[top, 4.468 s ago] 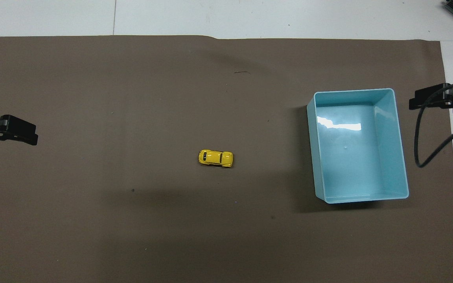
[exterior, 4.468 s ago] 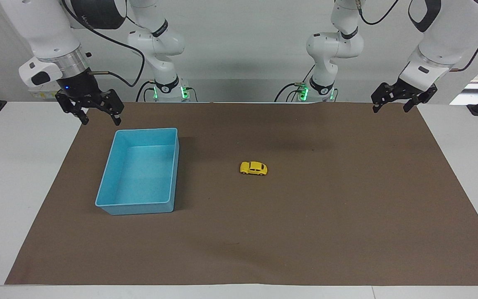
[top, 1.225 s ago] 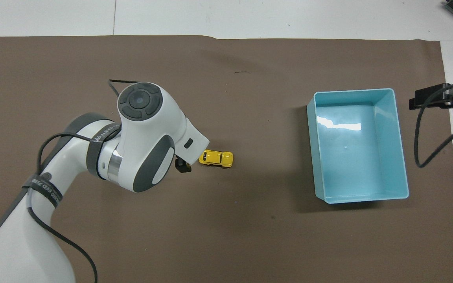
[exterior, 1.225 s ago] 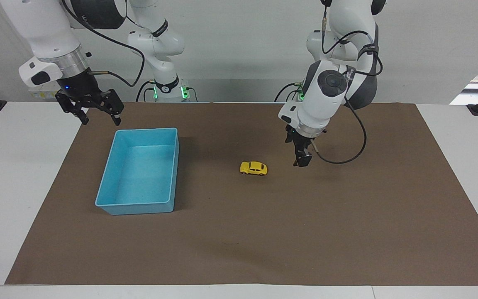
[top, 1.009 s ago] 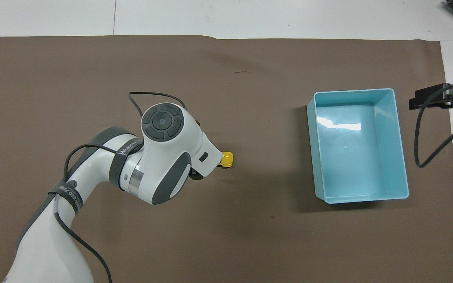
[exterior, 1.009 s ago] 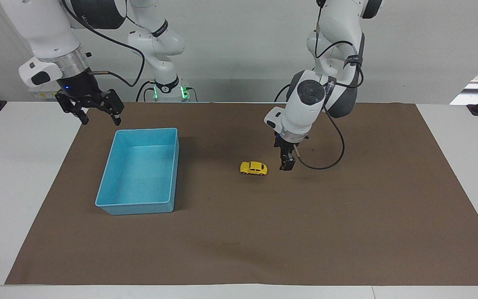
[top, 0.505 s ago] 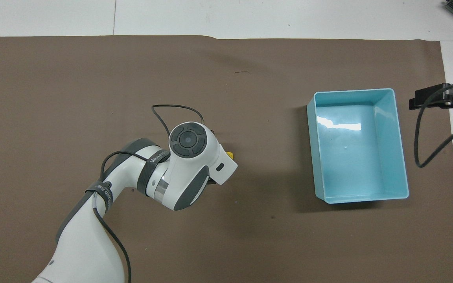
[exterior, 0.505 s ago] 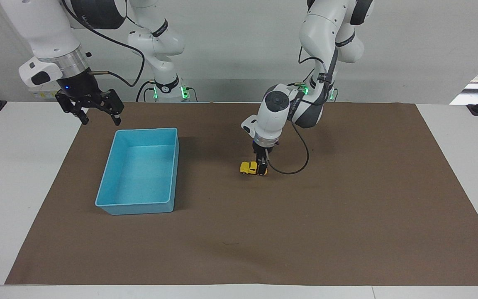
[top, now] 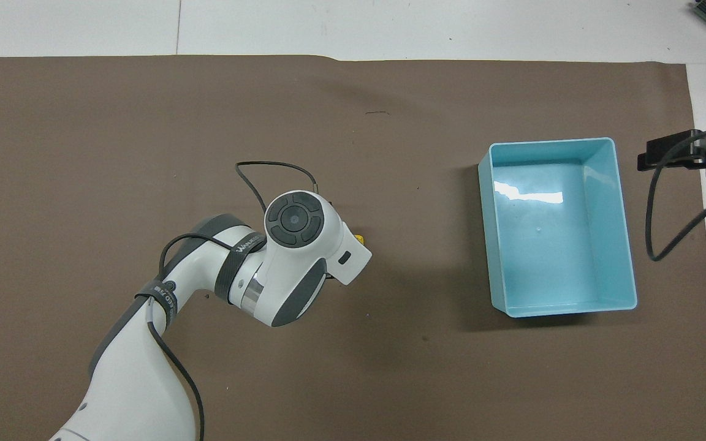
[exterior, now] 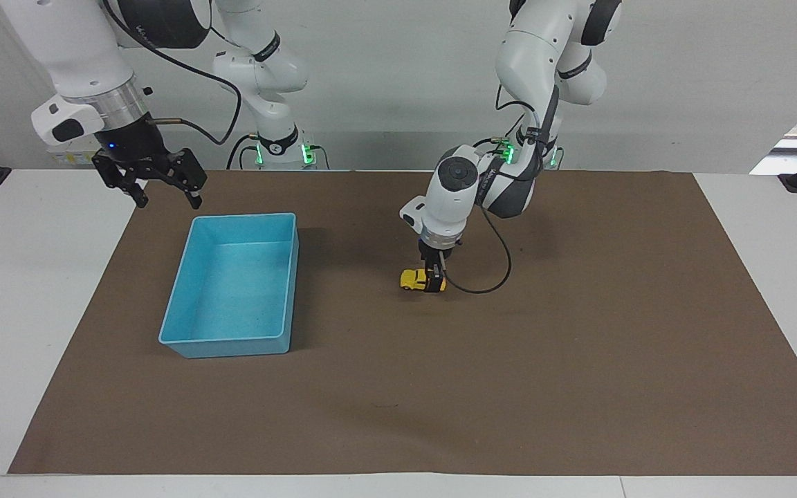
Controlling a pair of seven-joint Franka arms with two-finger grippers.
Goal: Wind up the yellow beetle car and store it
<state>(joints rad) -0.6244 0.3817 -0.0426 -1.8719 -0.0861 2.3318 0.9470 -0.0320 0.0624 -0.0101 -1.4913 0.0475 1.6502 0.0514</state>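
Observation:
The yellow beetle car (exterior: 410, 279) stands on the brown mat near the table's middle, beside the blue bin and toward the left arm's end of it. My left gripper (exterior: 432, 282) is down at the car's end toward the left arm's end and covers that part. In the overhead view the left wrist hides the car except a yellow sliver (top: 360, 237). The blue bin (exterior: 232, 339) is empty. My right gripper (exterior: 167, 197) is open and empty, waiting above the mat's corner beside the bin.
The brown mat (exterior: 578, 380) covers most of the white table. The bin (top: 552, 142) lies toward the right arm's end. A black cable (exterior: 502, 266) loops from the left wrist just above the mat beside the car.
My left arm swung in from the mat's corner, came over the car and lowered onto it. In the last half second it barely shifted. The car, the bin and the right arm have not moved.

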